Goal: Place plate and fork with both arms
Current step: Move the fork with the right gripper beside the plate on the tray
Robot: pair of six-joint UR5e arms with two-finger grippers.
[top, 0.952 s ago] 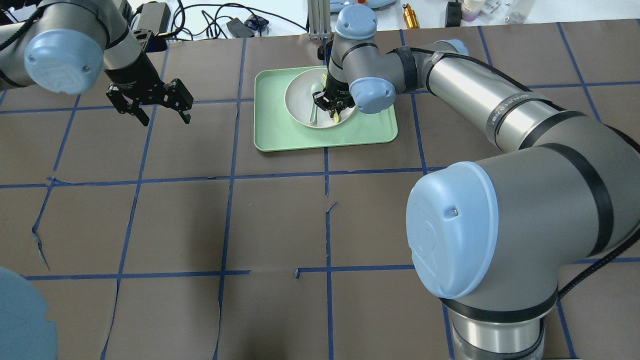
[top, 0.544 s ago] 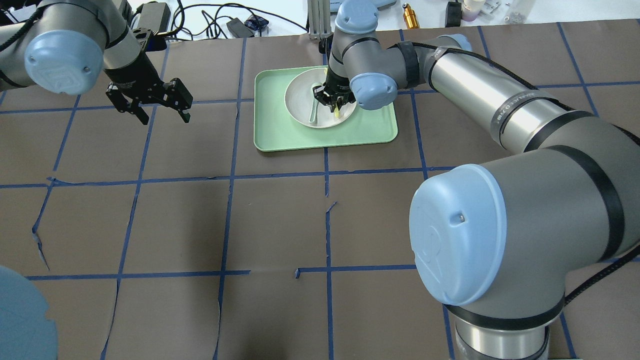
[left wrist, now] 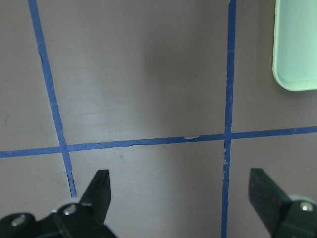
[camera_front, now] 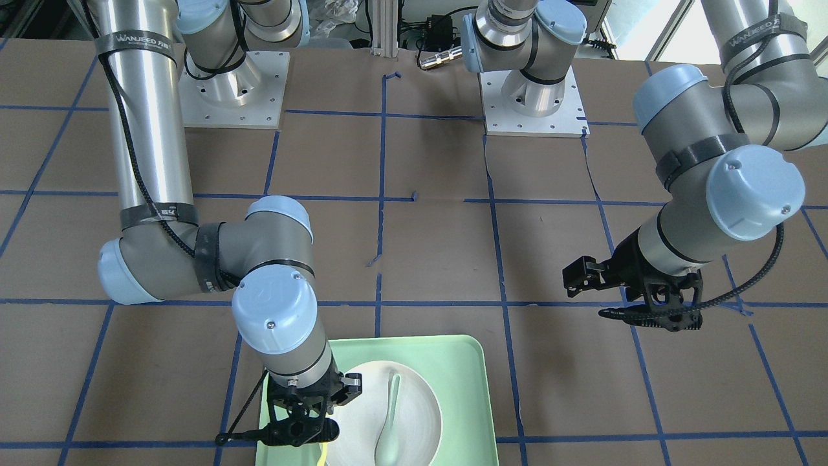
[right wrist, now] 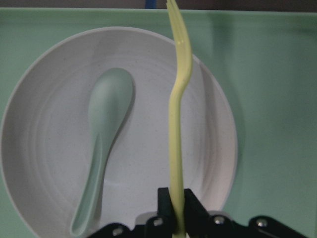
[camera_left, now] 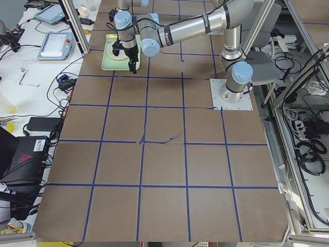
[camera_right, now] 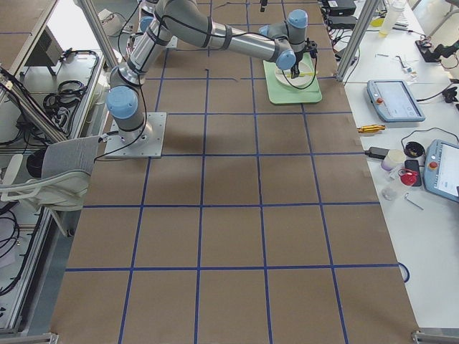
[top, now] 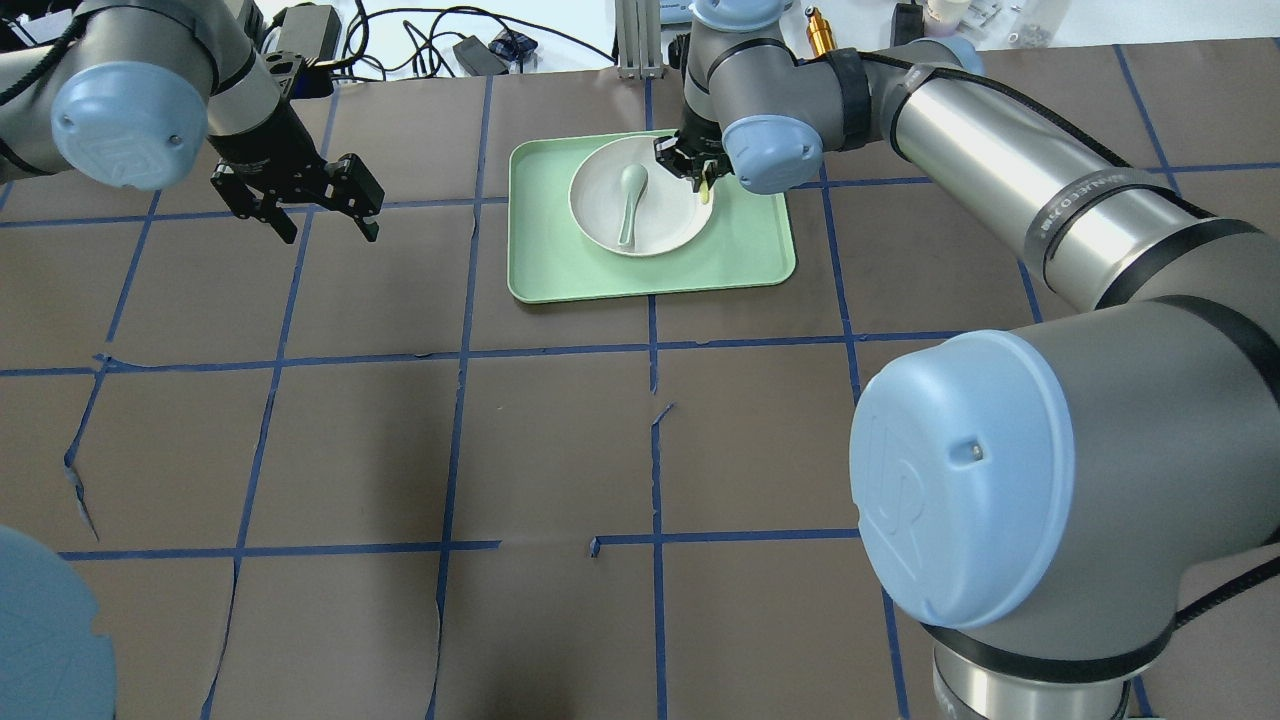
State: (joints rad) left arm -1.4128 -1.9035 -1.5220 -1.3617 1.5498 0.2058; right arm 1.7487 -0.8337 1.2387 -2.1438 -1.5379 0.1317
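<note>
Brown paper gridded with blue tape covers your table (camera_front: 440, 246). From across it, you see the right gripper (camera_front: 304, 427) hanging over the edge of the plate (camera_front: 417, 395). That plate sits in the green tray (camera_front: 469, 382) with a spoon (camera_front: 390, 414) lying in it. The left gripper (camera_front: 614, 294) hovers well apart from them, over bare paper.

From overhead, the fork (top: 705, 190) hangs from the right gripper just above the plate's right edge. Both end views show the right arm stretched out to the tray near the side opposite the arms' bases.

Your left wrist camera shows the left gripper's jaws spread wide with nothing between them, and a tray corner at top right. Your right wrist camera shows the jaws pinched on the fork's handle. Its tines point away over the plate's rim, and the spoon lies beside it inside the plate.
</note>
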